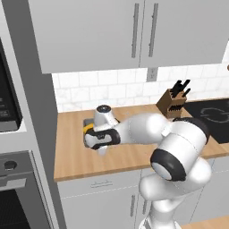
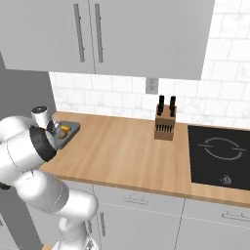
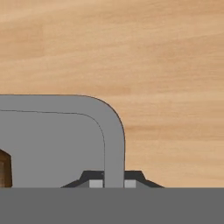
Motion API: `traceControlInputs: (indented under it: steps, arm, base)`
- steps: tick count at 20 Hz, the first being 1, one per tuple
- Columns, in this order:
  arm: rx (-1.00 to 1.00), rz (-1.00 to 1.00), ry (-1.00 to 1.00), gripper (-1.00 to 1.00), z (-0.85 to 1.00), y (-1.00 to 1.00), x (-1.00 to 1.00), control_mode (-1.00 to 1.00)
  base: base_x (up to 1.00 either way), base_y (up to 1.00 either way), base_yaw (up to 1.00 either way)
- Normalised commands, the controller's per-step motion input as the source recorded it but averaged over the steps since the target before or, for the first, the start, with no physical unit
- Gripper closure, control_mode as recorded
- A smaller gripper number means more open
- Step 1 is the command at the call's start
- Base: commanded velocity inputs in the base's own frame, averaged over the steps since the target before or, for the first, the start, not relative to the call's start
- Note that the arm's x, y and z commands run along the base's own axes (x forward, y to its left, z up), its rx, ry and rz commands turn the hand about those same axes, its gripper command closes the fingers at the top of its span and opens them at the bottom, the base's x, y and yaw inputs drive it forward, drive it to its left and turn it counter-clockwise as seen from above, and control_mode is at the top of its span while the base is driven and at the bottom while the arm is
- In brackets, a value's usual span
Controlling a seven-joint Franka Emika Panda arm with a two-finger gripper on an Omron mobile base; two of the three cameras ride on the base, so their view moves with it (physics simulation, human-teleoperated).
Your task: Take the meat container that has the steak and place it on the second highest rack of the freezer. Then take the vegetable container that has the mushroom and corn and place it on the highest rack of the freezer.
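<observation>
A grey vegetable container [image 1: 88,121] sits on the wooden counter near its left end, with a yellow piece like corn [image 2: 63,131] inside. In the hand view its rounded corner and rim [image 3: 114,131] run down between my two dark fingertips [image 3: 96,180]. A brown piece [image 3: 4,168] lies at the container's left. My gripper [image 3: 113,183] is shut on the rim, one finger inside the wall and one outside. In the left base view the hand points down over the container, gripper [image 1: 102,150] at its near edge.
A knife block [image 1: 172,102] stands at the back of the counter, with a black cooktop [image 2: 219,154] to its right. Wall cabinets [image 1: 112,31] hang overhead. An oven tower [image 1: 13,170] borders the counter's left end. Bare wood [image 2: 127,151] spreads between container and knife block.
</observation>
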Motion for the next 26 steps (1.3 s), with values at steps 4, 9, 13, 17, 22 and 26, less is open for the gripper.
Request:
traceControlInputs:
  steps: [4,9,13,17,22,26]
  arm:
    - [0.0,0.0,-0.04,1.0,0.69,-0.14,-0.49,-1.0]
    - [0.0,0.0,0.0,1.0,0.54,-0.57,-0.51,-1.0]
    - [0.0,0.0,0.0,1.0,0.47,-0.89,-0.27,-1.0]
    - [0.0,0.0,0.01,1.0,0.45,-0.95,0.0,-1.0]
    - [0.0,0.0,0.0,1.0,0.16,-0.93,-0.2,-1.0]
    - [0.0,0.0,0.0,1.0,0.22,-0.74,-0.1,-1.0]
  base:
    - [0.0,0.0,0.0]
    - [0.0,0.0,0.0]
    - [0.0,0.0,0.0]
    - [0.0,0.0,0.0]
    - [0.0,0.0,0.0]
    - [0.0,0.0,0.0]
